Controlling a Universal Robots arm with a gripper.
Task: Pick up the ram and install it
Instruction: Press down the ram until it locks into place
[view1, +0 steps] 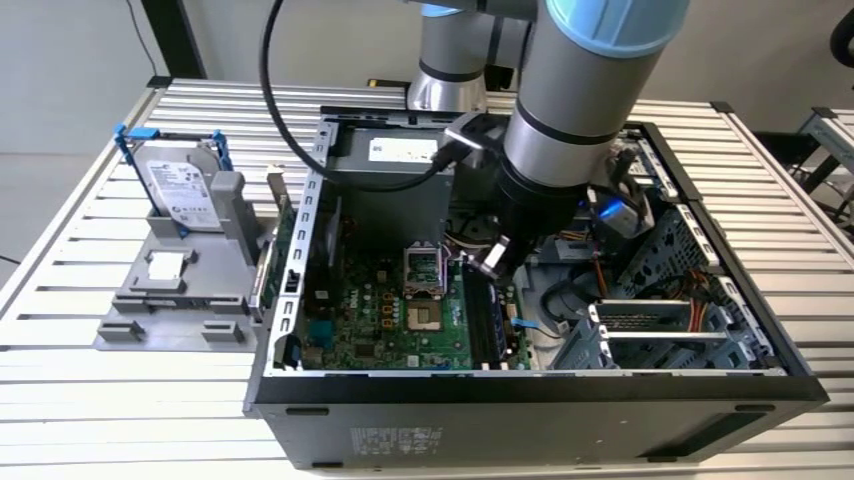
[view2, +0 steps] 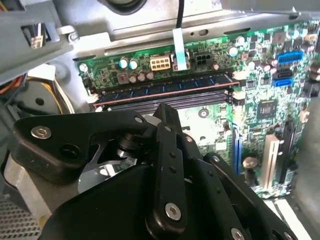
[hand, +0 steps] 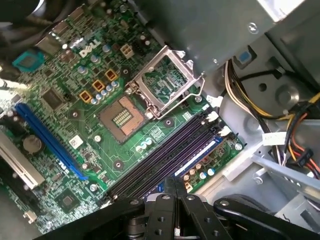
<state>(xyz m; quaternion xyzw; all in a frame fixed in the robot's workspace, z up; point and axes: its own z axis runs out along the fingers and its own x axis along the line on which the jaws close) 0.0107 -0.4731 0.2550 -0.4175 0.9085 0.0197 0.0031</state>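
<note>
The ram (view2: 165, 89) is a long blue stick with black chips. It stands seated along the outermost of the black memory slots (hand: 160, 162), next to the green motherboard's (hand: 60, 150) edge, and appears as a thin blue strip (hand: 200, 154) in the first wrist view. My gripper (hand: 175, 184) is shut with nothing between its fingers and hangs just above the middle of the slots. In the second wrist view the gripper (view2: 167, 112) points at the slots just beside the ram. In the exterior view the gripper (view1: 489, 262) reaches down inside the open computer case (view1: 534, 400).
An open processor socket (hand: 122, 117) with its raised metal frame (hand: 167, 82) lies beside the slots. Bundled cables (hand: 250, 100) and drive cages (view1: 654, 330) crowd the case's right. Outside, a hard drive (view1: 180, 185) stands on a grey fixture (view1: 174, 290).
</note>
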